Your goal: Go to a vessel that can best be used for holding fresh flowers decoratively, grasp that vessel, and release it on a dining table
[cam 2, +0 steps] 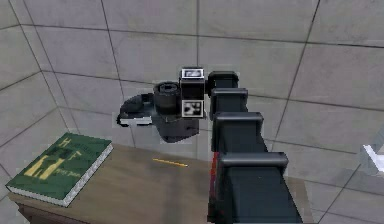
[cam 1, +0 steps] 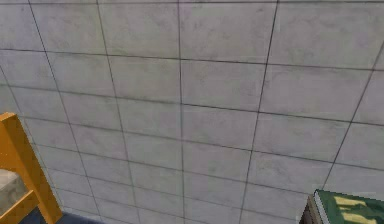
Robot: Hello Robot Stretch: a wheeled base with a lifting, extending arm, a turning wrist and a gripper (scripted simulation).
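**We are holding the arm out over the tabletop, with a small pale thing at the jaws.**

The small pale thing is hanging at the far end of the jaws, clear of the tabletop, with a tiled wall behind it; we cannot confirm it as a vase. We cannot tell whether the jaws are spread or pressed together. A green book is lying flat on the tabletop at the arm side view's left, and a thin yellow stick is lying between it and the arm. In the forward view, a yellow wooden frame is standing at the left edge.
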